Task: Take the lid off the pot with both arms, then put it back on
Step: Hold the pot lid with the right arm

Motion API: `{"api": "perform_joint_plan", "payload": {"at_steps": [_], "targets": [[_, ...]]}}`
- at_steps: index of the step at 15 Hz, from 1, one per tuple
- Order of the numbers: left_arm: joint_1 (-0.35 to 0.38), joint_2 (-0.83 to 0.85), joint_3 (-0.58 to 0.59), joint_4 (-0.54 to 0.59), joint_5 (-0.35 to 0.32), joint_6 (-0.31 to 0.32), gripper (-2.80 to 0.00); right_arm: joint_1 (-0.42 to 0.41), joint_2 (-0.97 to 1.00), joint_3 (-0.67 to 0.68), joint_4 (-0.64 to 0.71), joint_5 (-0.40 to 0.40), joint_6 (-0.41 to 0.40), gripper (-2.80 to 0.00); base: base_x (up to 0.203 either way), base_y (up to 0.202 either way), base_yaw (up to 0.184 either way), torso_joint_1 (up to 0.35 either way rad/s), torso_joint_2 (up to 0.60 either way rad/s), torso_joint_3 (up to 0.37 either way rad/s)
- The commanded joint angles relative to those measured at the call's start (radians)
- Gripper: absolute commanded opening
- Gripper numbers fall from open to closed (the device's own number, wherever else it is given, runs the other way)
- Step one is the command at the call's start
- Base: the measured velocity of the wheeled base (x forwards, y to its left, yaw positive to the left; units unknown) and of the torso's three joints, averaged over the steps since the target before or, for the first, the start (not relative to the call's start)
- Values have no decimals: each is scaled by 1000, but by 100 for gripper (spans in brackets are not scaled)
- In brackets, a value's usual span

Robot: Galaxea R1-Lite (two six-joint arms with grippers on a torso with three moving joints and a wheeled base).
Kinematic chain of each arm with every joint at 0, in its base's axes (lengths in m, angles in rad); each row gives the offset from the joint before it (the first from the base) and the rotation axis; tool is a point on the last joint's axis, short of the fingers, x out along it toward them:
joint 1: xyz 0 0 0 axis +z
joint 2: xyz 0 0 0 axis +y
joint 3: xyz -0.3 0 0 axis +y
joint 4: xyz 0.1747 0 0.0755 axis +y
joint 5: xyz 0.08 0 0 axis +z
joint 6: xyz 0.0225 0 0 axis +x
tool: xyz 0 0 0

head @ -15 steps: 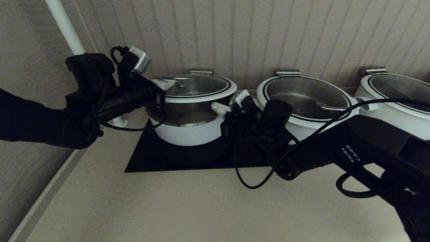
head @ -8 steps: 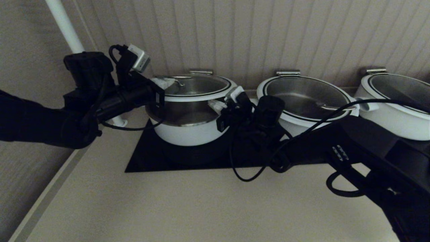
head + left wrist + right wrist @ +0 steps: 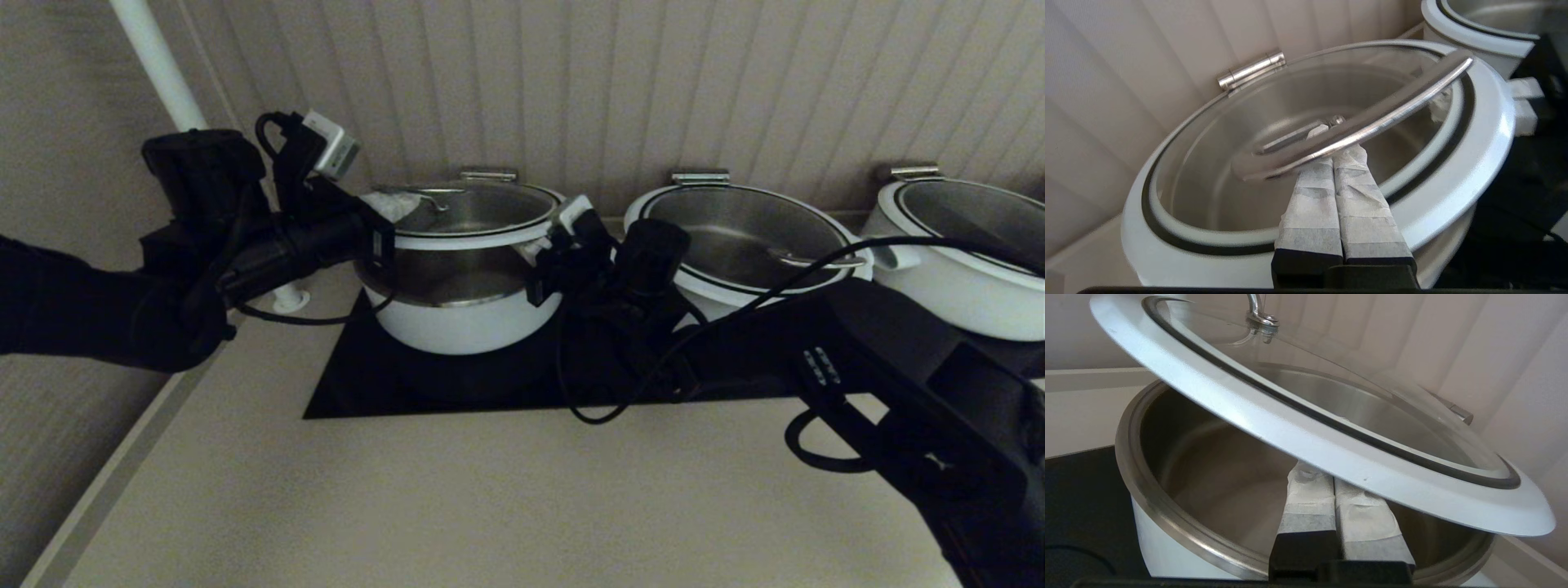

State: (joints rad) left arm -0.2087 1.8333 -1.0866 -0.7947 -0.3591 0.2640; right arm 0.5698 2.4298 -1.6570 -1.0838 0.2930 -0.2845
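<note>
Both grippers closed, lifting lid (image 3: 469, 214) clear of pot (image 3: 457, 306): left gripper (image 3: 1337, 153) under handle (image 3: 1355, 122), right gripper (image 3: 1331, 482) under rim. Next: draw left gripper back from handle, keep lid propped with right.

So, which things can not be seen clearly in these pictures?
- Right gripper, right wrist view: fingertips hidden under the lid rim.
- Left gripper, left wrist view: fingertips hidden behind the lid handle.
- Pot, head view: both side handles hidden by the arms.
</note>
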Motion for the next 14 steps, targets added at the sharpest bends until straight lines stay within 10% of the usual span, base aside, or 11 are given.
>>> {"api": "perform_joint_plan", "payload": {"at_steps": [1, 14], "targets": [[0, -32, 41, -1, -3, 1, -280, -5, -3, -4, -10, 2, -2, -280, 0, 0, 0, 0, 0, 0], [41, -182, 216, 4, -6, 0, -280, -32, -2, -14, -11, 2, -1, -280, 0, 0, 0, 0, 0, 0]]}}
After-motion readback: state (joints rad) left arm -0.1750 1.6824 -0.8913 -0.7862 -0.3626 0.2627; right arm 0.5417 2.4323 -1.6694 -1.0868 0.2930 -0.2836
